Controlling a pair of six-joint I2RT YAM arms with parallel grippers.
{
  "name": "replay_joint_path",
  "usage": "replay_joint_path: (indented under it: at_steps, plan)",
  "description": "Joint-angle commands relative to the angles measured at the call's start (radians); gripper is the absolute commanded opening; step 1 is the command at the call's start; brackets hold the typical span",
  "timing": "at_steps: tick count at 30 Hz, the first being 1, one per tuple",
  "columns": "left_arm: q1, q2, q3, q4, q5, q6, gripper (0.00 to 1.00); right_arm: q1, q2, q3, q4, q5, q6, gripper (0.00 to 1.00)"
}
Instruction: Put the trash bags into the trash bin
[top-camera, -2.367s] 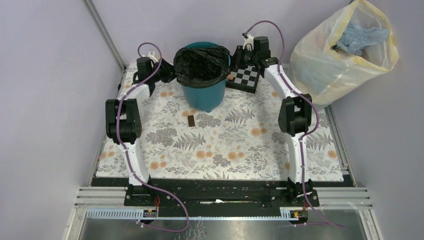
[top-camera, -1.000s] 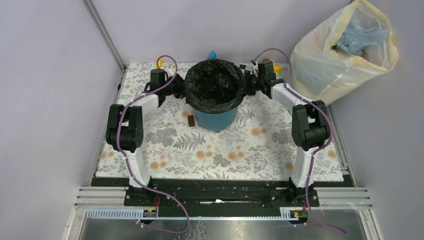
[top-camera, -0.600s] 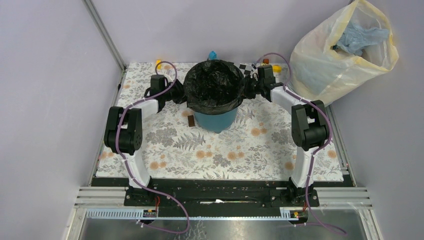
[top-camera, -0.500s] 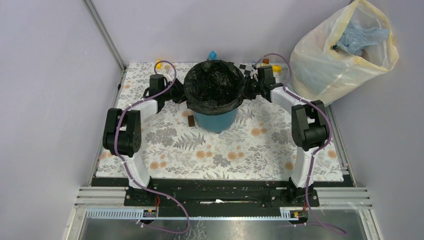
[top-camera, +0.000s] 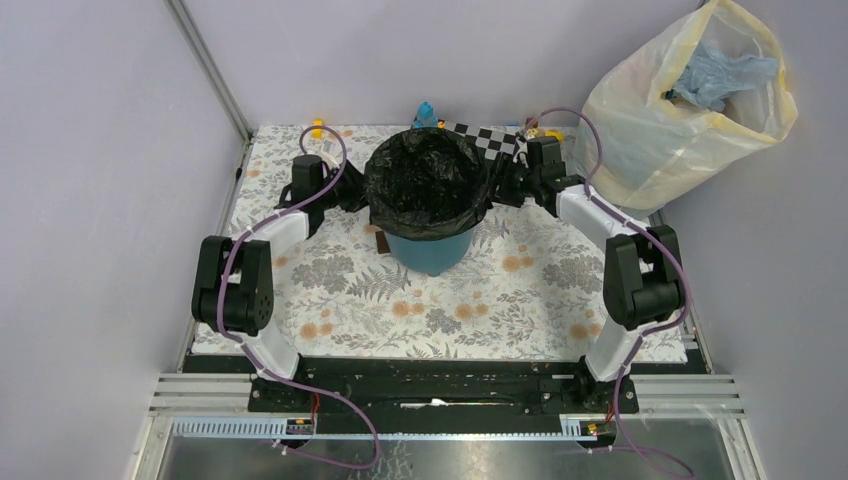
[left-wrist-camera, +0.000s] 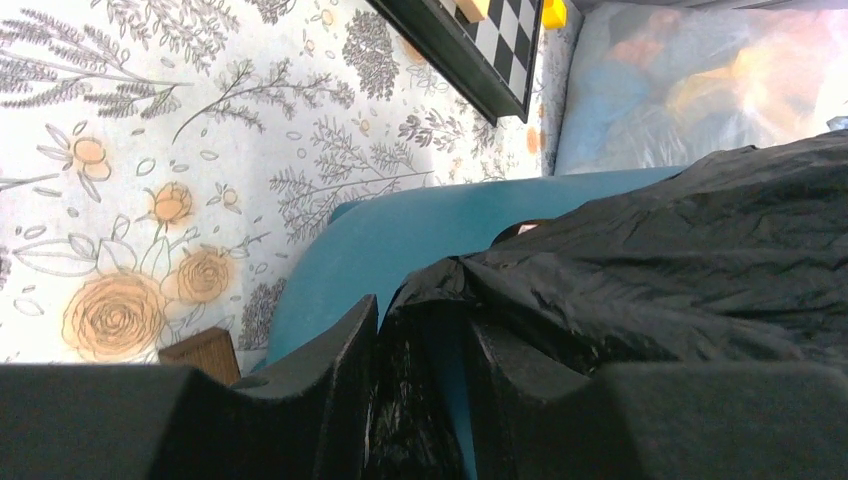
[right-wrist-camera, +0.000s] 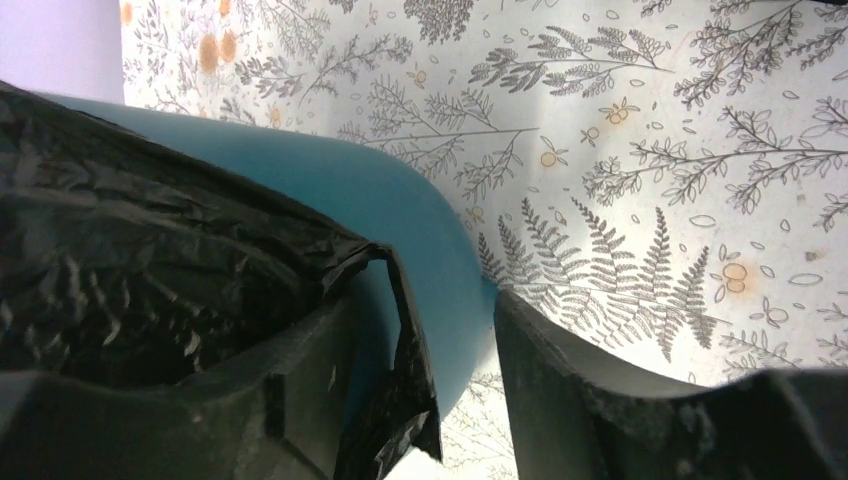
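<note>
Top external shows checkerboard (top-camera: 487, 143) behind trash bin (top-camera: 432, 250), translucent sack (top-camera: 650, 140) far right.

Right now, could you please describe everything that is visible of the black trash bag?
The trash bag is thin, glossy black film, heavily wrinkled. It lines the teal trash bin with its mouth open upward. Its hem is folded outward over the rim and hangs down the outer wall. The left gripper and right gripper straddle that hem on opposite sides; whether they pinch it cannot be told. Its inside shows only black film.
</note>
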Motion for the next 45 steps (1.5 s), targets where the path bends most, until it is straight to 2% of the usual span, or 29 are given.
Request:
replay_joint_path:
  at_steps: [1, 2, 3, 8, 10, 13, 16, 23, 32, 37, 41, 43, 45]
  plan:
    - [-0.011, -0.094, -0.048, 0.039, -0.025, -0.010, 0.40, 0.007, -0.086, -0.031, -0.004, -0.012, -0.018, 0.49]
    - [-0.011, -0.106, -0.057, 0.037, -0.029, -0.009, 0.41, 0.007, -0.093, -0.037, -0.004, -0.018, -0.016, 0.46]
    - [-0.011, -0.114, -0.064, 0.034, -0.032, -0.008, 0.42, 0.007, -0.099, -0.044, -0.004, -0.024, -0.015, 0.47]
    - [-0.011, -0.147, -0.097, 0.017, -0.043, -0.001, 0.49, 0.007, -0.133, -0.097, -0.005, -0.022, -0.014, 0.73]
    - [-0.010, -0.171, -0.117, 0.008, -0.066, 0.006, 0.53, 0.007, -0.154, -0.114, -0.006, -0.001, -0.020, 0.75]
    - [-0.007, -0.213, -0.150, -0.005, -0.099, 0.006, 0.58, 0.007, -0.181, -0.122, -0.017, 0.018, -0.030, 0.73]
    - [0.006, -0.253, -0.181, -0.007, -0.101, -0.003, 0.58, 0.004, -0.207, -0.128, -0.025, 0.037, -0.034, 0.69]
    - [0.042, -0.329, -0.219, -0.060, -0.131, 0.017, 0.57, -0.010, -0.252, -0.141, -0.028, 0.052, -0.036, 0.67]
    - [0.036, -0.291, -0.260, 0.001, -0.064, -0.015, 0.52, -0.009, -0.220, -0.210, 0.036, -0.045, -0.011, 0.56]
    - [0.001, -0.264, -0.275, 0.041, -0.051, -0.030, 0.51, -0.009, -0.178, -0.246, 0.117, -0.101, 0.019, 0.55]
    - [-0.012, -0.262, -0.296, 0.064, -0.065, -0.033, 0.45, -0.009, -0.158, -0.266, 0.145, -0.118, 0.021, 0.44]
    - [-0.012, -0.262, -0.306, 0.071, -0.071, -0.029, 0.38, -0.009, -0.152, -0.277, 0.156, -0.119, 0.026, 0.33]
    - [-0.012, -0.262, -0.325, 0.083, -0.078, -0.034, 0.32, -0.009, -0.140, -0.293, 0.175, -0.121, 0.029, 0.28]
